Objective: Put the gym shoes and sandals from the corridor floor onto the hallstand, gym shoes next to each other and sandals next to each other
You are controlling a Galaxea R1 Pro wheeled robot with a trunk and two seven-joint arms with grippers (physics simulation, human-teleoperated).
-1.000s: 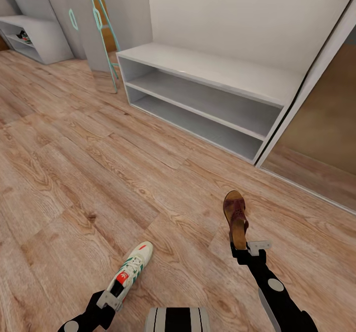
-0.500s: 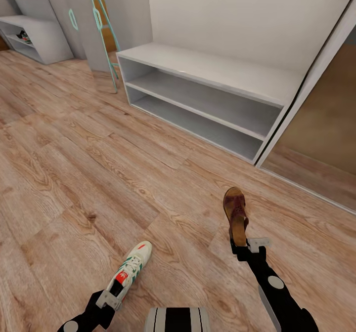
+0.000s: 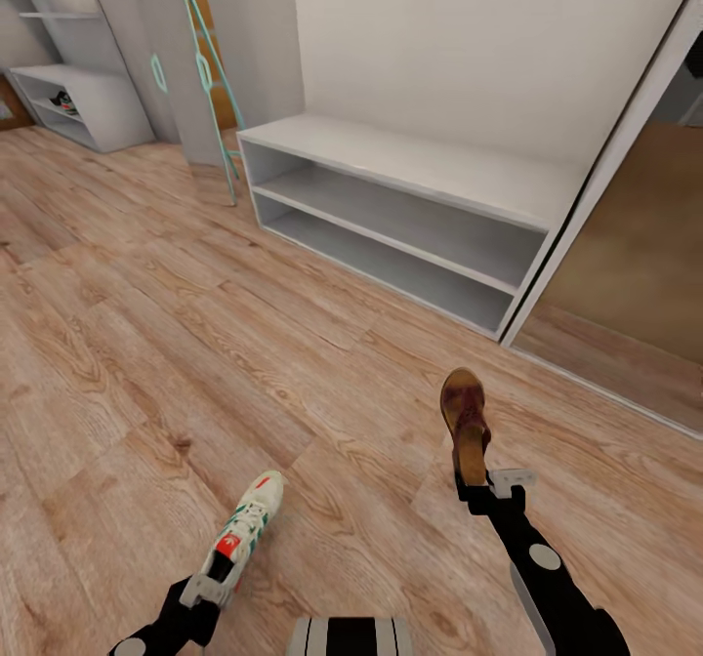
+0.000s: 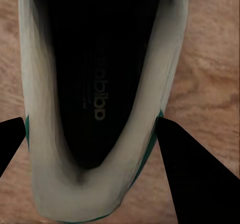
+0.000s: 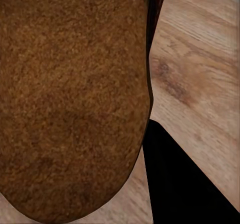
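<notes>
The robot was carrying two shoes across the corridor floor (image 3: 146, 324), so the step in hand looked like transport toward the rack rather than picking up. The left tool (image 3: 198, 591) was clamped on the heel of a gym shoe (image 3: 244, 534), its fingers (image 4: 192, 179) flanking the shoe's heel in the left wrist view; the shoe pointed forward, above the planks. The right tool (image 3: 485, 489) was clamped on the heel end of a sandal (image 3: 465, 422), whose tan sole showed close up in the right wrist view. The hallstand (image 3: 83, 109), with its upper shelves, stood far off at the left, well apart from the robot, and a shoe-like shape (image 3: 64, 102) already sat on its lower tier, too small to tell further. Nearer ahead stood a low grey two-tier bench (image 3: 410, 183) without upper shelves, not the target. The next move probably called for turning the base left and driving on, steering past the ladder (image 3: 210, 70) leaning near the bench and a wardrobe (image 3: 127, 46).
</notes>
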